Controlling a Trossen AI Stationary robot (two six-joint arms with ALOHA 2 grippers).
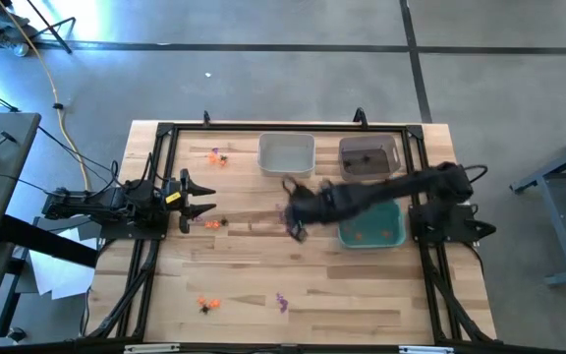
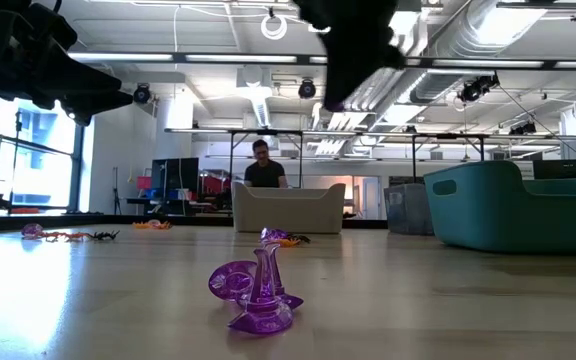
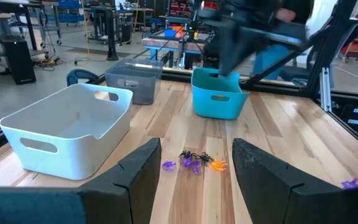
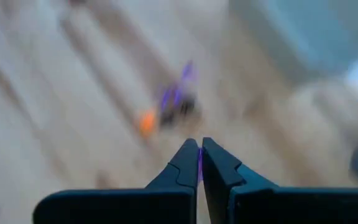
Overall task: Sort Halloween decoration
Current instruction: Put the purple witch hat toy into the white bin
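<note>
Your right gripper [image 1: 293, 228] hangs over mid-table, just off the near-left corner of the teal bin [image 1: 398, 239], jaws pinched together; in the right wrist view a thin purple sliver [image 4: 199, 163] shows between the tips, most likely one purple trinket, though too little shows to be sure; so read this as the carry step of a sort, a piece lifted and not yet dropped; the next move calls for you to choose the bin for purple and swing over its rim before letting go; the teal bin already holds orange pieces [image 1: 364, 235], the dark grey bin [image 1: 369, 155] some dark bits, the white bin [image 1: 286, 153] looks bare inside, so white is my guess for purple; clear the bin wall on the way, the arm is low and close to the teal one; your left gripper [image 1: 197, 200] waits at the left side, jaws part open and holding nothing, pointed at a small cluster of purple, black and orange trinkets [image 3: 194, 162] on the boards just ahead of it; more decorations lie loose: a group near the far-left corner [image 1: 216, 154], an orange-and-black pair near the front edge [image 1: 205, 304], purple ones beside them [image 1: 282, 301]; open wood between the arms gives ample room; the front pieces sit near the table edge, so approach them from above.
</note>
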